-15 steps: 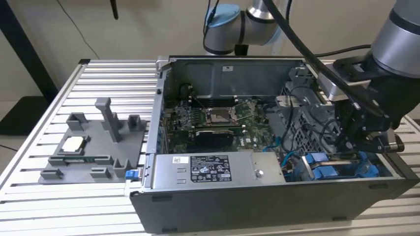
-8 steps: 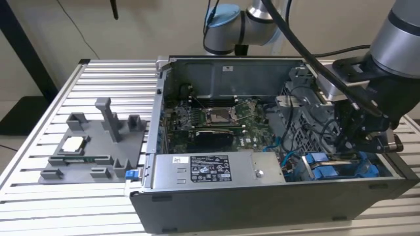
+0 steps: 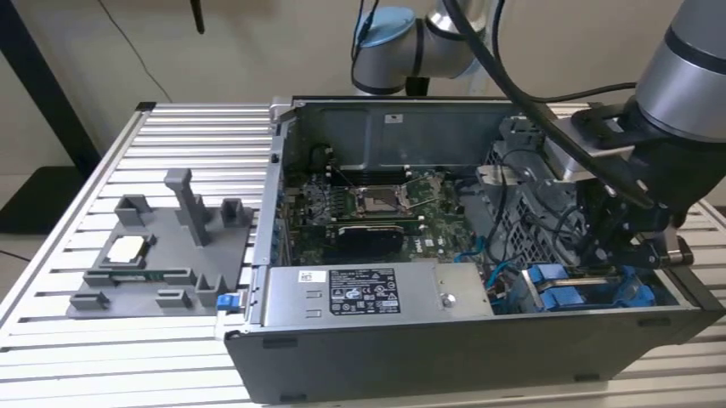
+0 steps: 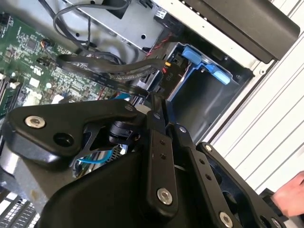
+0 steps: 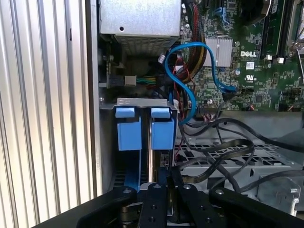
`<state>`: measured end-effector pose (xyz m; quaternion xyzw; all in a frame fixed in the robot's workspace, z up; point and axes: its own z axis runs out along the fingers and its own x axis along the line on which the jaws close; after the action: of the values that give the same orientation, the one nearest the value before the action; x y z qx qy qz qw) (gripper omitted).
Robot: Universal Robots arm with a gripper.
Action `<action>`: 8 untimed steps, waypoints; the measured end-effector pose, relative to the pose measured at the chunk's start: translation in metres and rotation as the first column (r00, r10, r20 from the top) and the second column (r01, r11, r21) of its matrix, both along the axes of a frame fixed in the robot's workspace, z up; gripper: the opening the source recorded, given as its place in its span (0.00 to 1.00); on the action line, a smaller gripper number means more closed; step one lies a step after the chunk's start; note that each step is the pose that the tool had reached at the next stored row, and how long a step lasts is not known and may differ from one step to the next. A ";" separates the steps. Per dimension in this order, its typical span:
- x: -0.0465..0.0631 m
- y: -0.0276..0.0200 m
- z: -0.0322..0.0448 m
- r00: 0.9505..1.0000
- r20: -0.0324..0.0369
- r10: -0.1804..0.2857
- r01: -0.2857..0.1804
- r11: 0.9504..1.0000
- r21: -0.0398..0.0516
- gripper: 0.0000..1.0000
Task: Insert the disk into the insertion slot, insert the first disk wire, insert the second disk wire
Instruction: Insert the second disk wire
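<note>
Slatted table (image 3: 170,144) carries an open PC case (image 3: 454,365). The arm (image 3: 692,76) reaches into its 4 o'clock corner in the exterior view. There sits the dark-grey insertion slot (image 5: 142,101), with bright blue caddy tabs (image 5: 162,133) seated in it; disk body hidden. The fingers (image 4: 156,156) are drawn together; can't tell what, if anything, they pinch.

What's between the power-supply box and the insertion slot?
In the first wrist view: a bundle of coloured wires and a looping blue cable, between power-supply box and insertion slot.

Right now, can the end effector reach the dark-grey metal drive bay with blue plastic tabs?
Likely yes: the end effector hangs right at the drive bay; black cables lie beside, not across.
</note>
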<state>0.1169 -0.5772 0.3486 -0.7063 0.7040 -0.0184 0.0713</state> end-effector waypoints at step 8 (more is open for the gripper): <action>0.001 0.0000 -0.0042 1.000 0.005 0.000 0.000 1.000 0.000 0.16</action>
<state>0.1176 -0.5772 0.3444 -0.7063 0.7038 -0.0200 0.0730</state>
